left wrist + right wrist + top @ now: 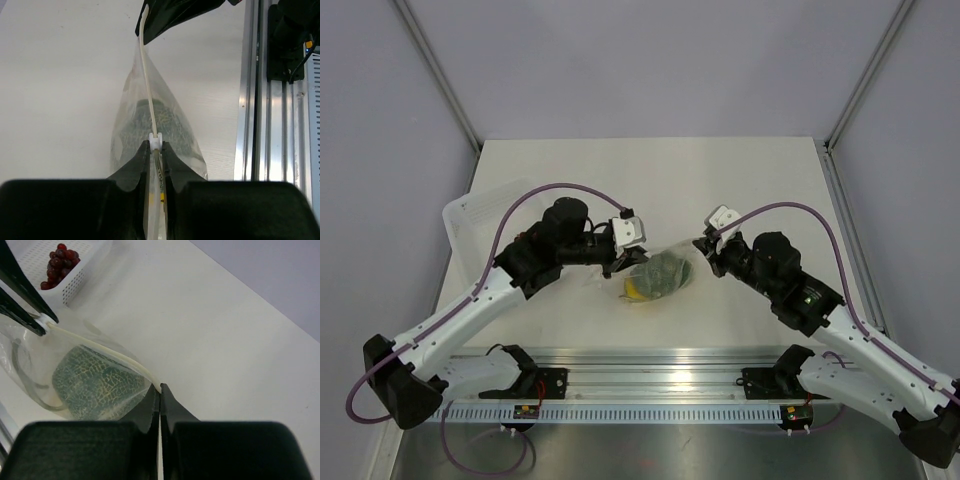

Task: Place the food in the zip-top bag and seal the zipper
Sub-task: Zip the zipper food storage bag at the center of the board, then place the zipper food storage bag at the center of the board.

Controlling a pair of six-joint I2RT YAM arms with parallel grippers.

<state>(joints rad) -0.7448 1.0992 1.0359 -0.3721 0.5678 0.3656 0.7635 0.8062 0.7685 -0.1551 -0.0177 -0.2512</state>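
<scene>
The clear zip-top bag [662, 274] hangs stretched between my two grippers just above the table. Inside it are the grey-green round fruit [665, 270] and the yellow ball [634, 291]. My left gripper [623, 263] is shut on the zipper [147, 85] at its white slider [156, 139]. My right gripper [701, 245] is shut on the zipper's other end [159, 386]. The zipper strip [100, 347] runs taut from one gripper to the other. The green fruit shows through the bag in the left wrist view [150, 122] and the right wrist view [95, 382].
A white rigid tray [470, 213] stands at the left behind my left arm. It holds a bunch of dark red grapes [59, 259]. The aluminium rail [640, 365] runs along the near edge.
</scene>
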